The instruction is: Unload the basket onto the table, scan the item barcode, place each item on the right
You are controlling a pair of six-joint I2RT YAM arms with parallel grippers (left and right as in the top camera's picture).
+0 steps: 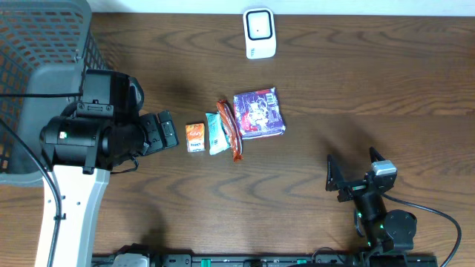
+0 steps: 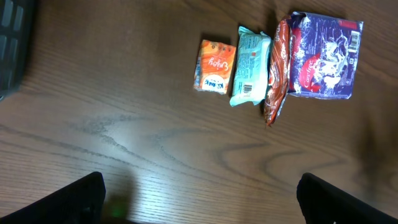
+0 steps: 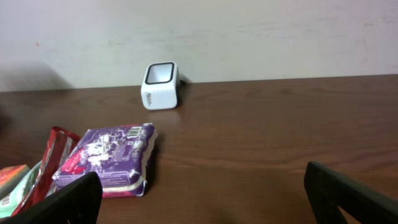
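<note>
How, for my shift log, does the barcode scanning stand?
Done: nothing visible; the row of packets lies on the table, apart from the white scanner. In hand: nothing; left gripper and right gripper are open and empty. Left: pick a packet and show its barcode to the scanner.

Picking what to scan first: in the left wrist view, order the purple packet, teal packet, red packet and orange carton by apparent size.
1. purple packet
2. teal packet and red packet, too alike to rank
3. orange carton
</note>
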